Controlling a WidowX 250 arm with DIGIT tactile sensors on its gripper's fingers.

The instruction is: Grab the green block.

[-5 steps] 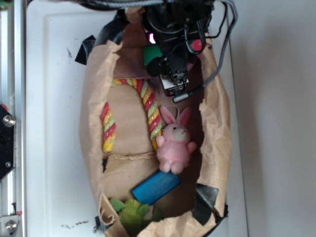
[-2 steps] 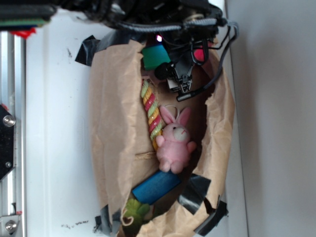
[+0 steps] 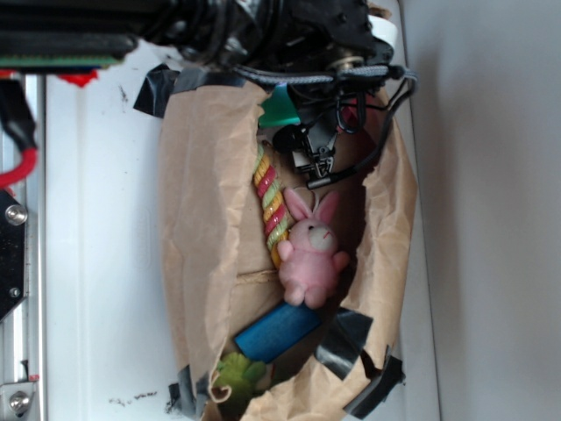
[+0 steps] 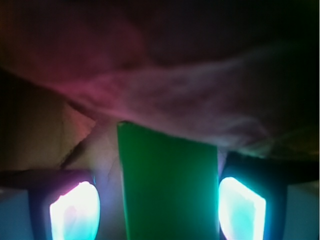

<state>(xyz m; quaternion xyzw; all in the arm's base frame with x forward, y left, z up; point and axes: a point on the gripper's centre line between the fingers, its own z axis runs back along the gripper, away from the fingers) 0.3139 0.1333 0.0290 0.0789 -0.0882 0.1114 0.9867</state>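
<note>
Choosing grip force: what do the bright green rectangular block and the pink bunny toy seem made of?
The bright green rectangular block looks hard, painted wood or plastic: flat, smooth, matte faces with crisp edges. The pink bunny toy looks like soft plush fabric: fuzzy, rounded, stuffed shape.

No text, label, brand, number or sign can be read in either view. The paper bag (image 3: 202,228), the black tape (image 3: 346,342) and the toys carry no print that I can see, and the wrist view is dark and blurred.
</note>
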